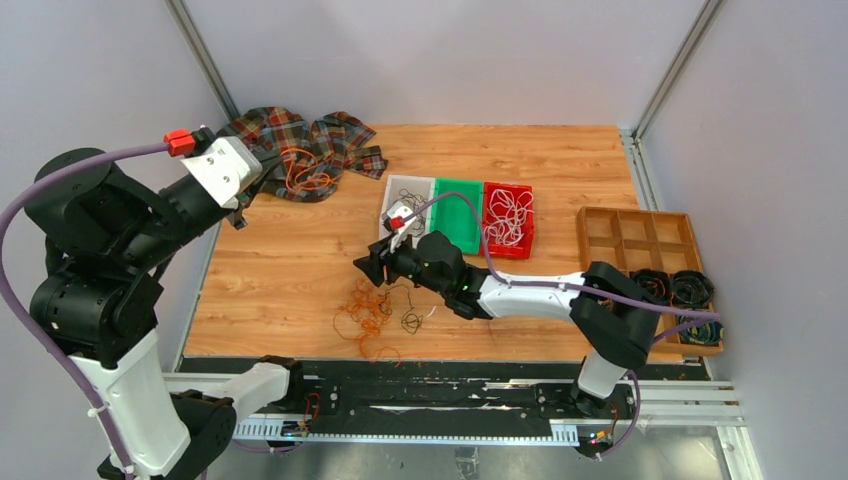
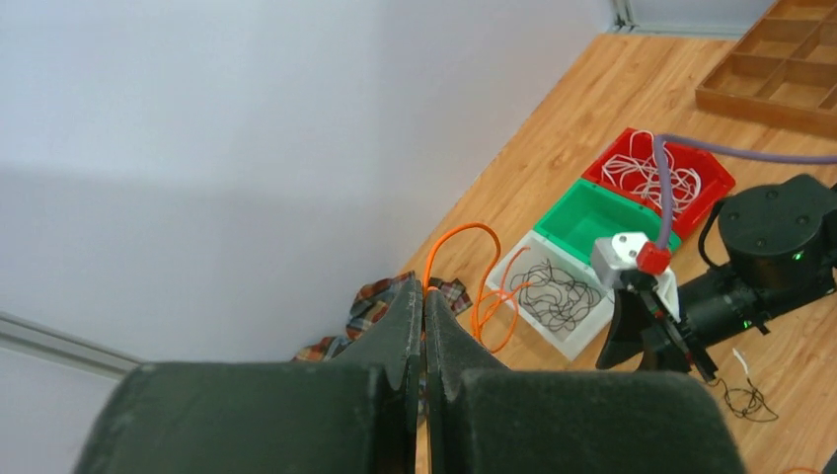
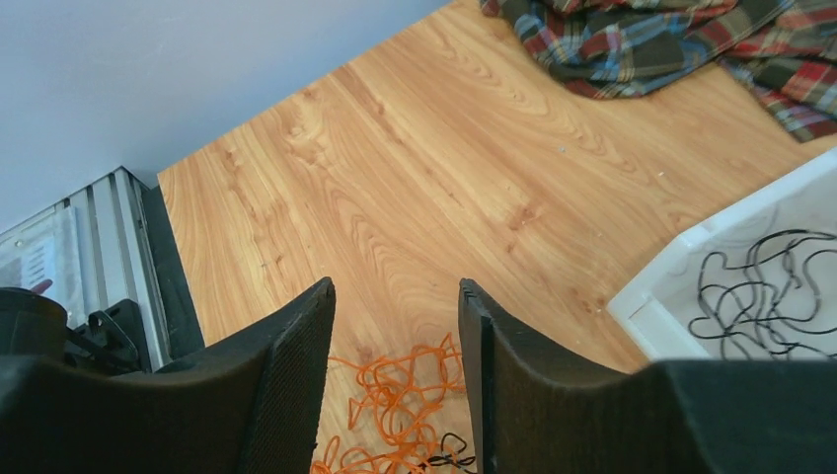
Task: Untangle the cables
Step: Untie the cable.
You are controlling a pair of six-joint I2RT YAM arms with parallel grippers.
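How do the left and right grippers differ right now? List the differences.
1. The left gripper is shut; the right gripper stands open.
2. The left gripper pinches an orange cable; the right gripper holds nothing.
3. The left gripper is up by the plaid cloth at the far left; the right gripper hangs over the orange tangle.
Shared: both have black fingers.

1. No word, brand, number or sign can be read in any of the three views.
2. A pale label [image 3: 35, 259] on the metal rail [image 3: 99, 217], at the left edge of the right wrist view, carries faint dark print that is too blurred to make out.
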